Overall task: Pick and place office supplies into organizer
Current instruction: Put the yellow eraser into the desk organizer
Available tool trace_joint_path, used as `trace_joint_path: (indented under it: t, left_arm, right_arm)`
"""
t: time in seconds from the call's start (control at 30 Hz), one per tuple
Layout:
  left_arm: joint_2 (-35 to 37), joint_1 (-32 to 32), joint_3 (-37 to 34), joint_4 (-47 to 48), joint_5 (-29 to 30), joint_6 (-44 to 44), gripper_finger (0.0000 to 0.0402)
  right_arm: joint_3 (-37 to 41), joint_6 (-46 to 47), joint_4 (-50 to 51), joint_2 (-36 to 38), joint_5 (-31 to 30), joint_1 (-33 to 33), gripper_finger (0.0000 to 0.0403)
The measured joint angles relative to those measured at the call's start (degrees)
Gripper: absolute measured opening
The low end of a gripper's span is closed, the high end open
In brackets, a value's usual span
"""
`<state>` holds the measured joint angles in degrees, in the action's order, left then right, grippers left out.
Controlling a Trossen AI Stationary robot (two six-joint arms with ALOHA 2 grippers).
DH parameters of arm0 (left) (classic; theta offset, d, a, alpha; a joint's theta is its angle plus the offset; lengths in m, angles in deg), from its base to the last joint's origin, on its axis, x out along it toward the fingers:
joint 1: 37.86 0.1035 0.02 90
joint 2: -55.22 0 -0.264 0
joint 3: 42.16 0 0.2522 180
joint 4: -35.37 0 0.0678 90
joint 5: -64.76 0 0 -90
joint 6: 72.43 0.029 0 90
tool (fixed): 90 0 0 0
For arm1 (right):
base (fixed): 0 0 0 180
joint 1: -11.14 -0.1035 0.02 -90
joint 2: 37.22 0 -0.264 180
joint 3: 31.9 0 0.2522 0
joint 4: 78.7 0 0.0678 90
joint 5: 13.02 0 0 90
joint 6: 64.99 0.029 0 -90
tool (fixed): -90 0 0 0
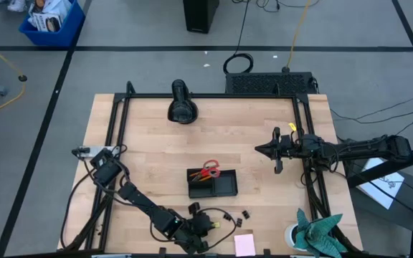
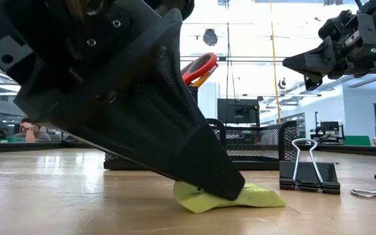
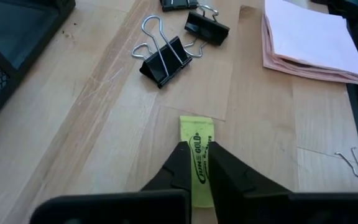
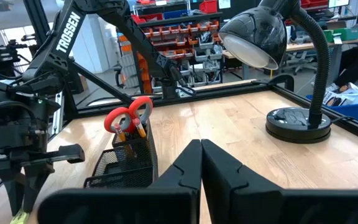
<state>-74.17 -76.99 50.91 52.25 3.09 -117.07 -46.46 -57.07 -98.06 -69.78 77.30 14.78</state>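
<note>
My left gripper is down at the table's near edge, shut on the small yellow piece, which lies flat on the wood. Black binder clips and the pink sticky-note pad lie just beyond it. The black mesh organizer stands mid-table with the red-handled scissors upright in it, handles up. My right gripper hangs shut in the air to the organizer's right, touching nothing. My left gripper pinches the yellow piece between its two fingers at the piece's near end. The fingers slant down from the table's left and lie along its length. The piece rests on the table, its free end sticking out past the fingertip.
A black desk lamp stands at the far edge. A teal plant in a white pot sits at the near right corner. A loose wire clip handle lies by the pad. Bare wood shows between the organizer and my left gripper.
</note>
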Motion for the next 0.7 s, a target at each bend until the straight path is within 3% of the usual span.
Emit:
trace_joint_path:
  t: [0.27, 0.7]
  left_arm:
    - [-0.02, -1.23, 0.10, 2.45, 0.51, -3.57, 0.0026]
    - [-0.11, -2.33, 0.04, 3.33, 7.59, -1.81, 0.0016]
  right_arm:
    - [-0.02, 0.00, 0.00, 0.00, -0.02, 0.00, 0.0004]
    - [0.01, 0.42, 0.02, 0.02, -0.02, 0.00, 0.0004]
